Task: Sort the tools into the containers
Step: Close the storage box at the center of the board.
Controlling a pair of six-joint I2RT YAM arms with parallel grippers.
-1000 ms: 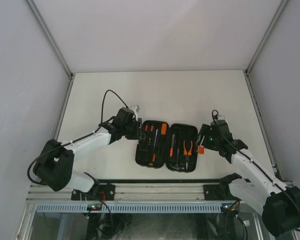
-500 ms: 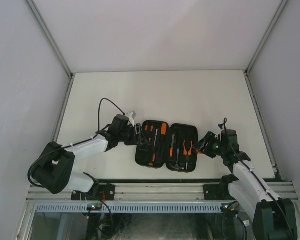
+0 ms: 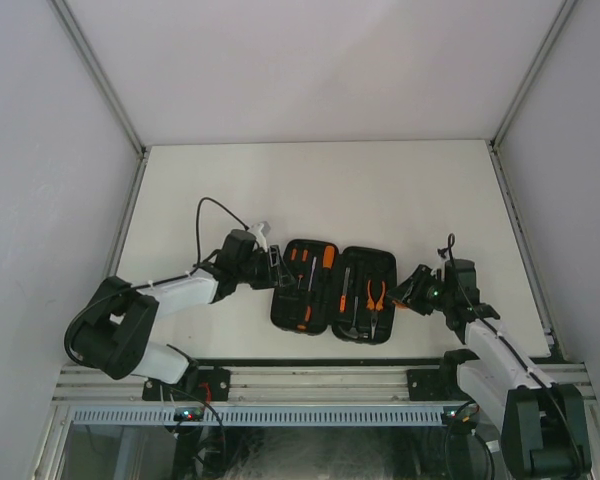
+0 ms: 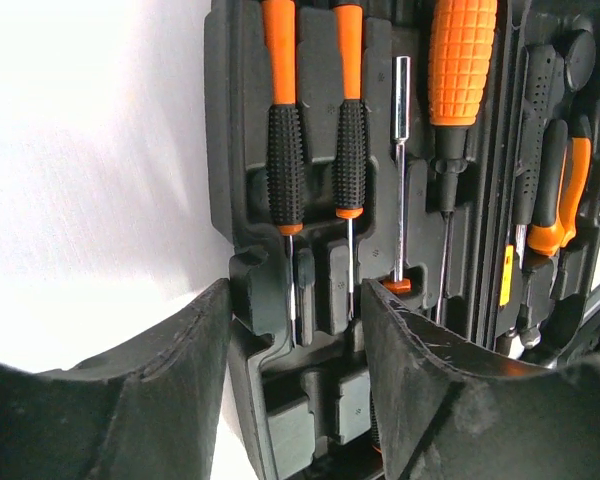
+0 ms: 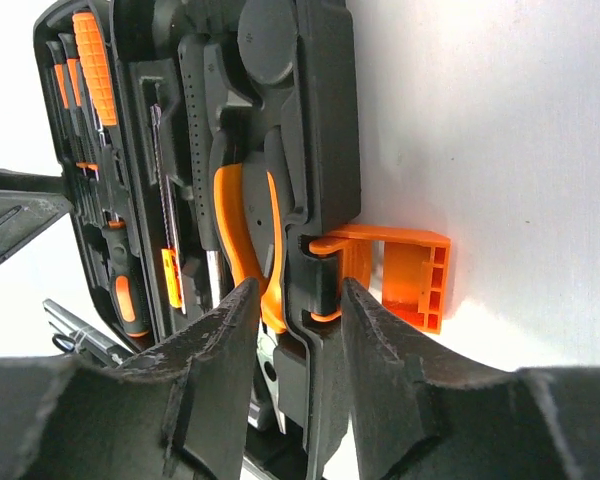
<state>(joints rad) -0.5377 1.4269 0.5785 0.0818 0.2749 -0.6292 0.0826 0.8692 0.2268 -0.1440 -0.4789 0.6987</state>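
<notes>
Tool case (image 3: pixel 336 310) of black moulded plastic lies opened flat on the white table (image 3: pixel 380 190), near the front edge between the two arms, both ribbed halves facing up. In the left half, two thin screwdrivers (image 4: pixel 285 165) sit side by side in their slots, each with a smooth orange upper handle, a black knurled grip and a slim steel shaft. Beside them lie a narrow chrome shaft (image 4: pixel 400 170) with a small orange collar at its end and a fat orange handle (image 4: pixel 462 60) patterned with a raised grid. In the right half, the pliers (image 5: pixel 242 230) rest in a curved recess, their orange handles glossy and rounded, next to a black stippled handle (image 5: pixel 195 110) whose tool I cannot identify. The orange latch (image 5: pixel 412 275), a boxy ribbed flap, hangs outward from the case's right wall onto the table. The left gripper (image 4: pixel 295 300) has its matte black, scuffed fingers spread apart, straddling the outer rim of the left half. The right gripper (image 5: pixel 300 290) likewise stands parted, its fingers either side of the right wall just beside the latch hinge. Neither visibly clamps the plastic, and I cannot tell whether the pads touch it.
</notes>
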